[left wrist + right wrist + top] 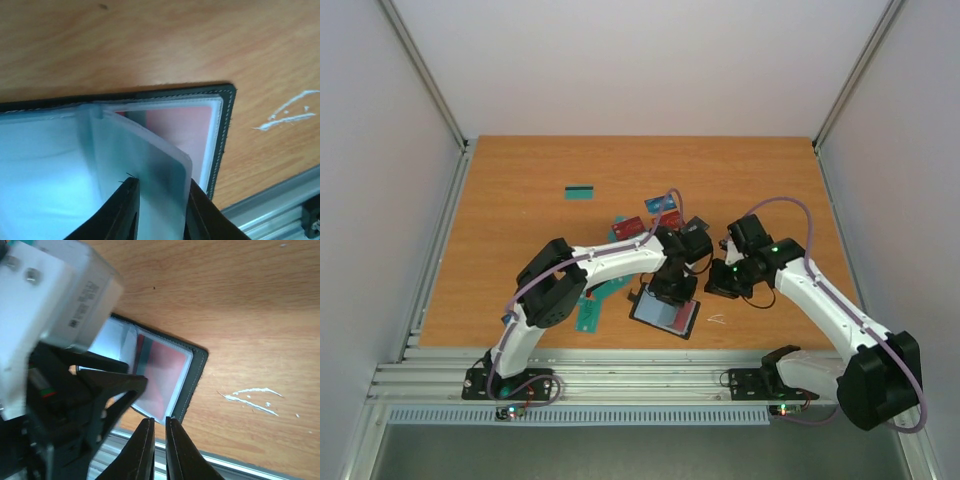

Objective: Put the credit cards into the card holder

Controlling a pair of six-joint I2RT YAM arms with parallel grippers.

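Note:
The black card holder (pixel 660 322) lies open near the table's front edge, its stitched rim (pixel 227 130) and clear sleeves showing. A red card (pixel 167 375) sits in one sleeve. My left gripper (pixel 672 290) hangs over it, open, and a translucent sleeve leaf (pixel 160 165) stands up between its fingers (pixel 127 210). My right gripper (pixel 160 419) is almost shut, only a thin slit with nothing in it, its tips in the air to the right of the holder. Loose credit cards lie behind: a teal one (pixel 581 192), a red one (pixel 628 228) and a dark grey one (pixel 695 225).
More teal cards (pixel 590 315) lie left of the holder under the left arm. White scratch marks (pixel 250 397) are on the wood to the holder's right. A metal rail (pixel 620 380) runs along the near edge. Walls close the sides and back.

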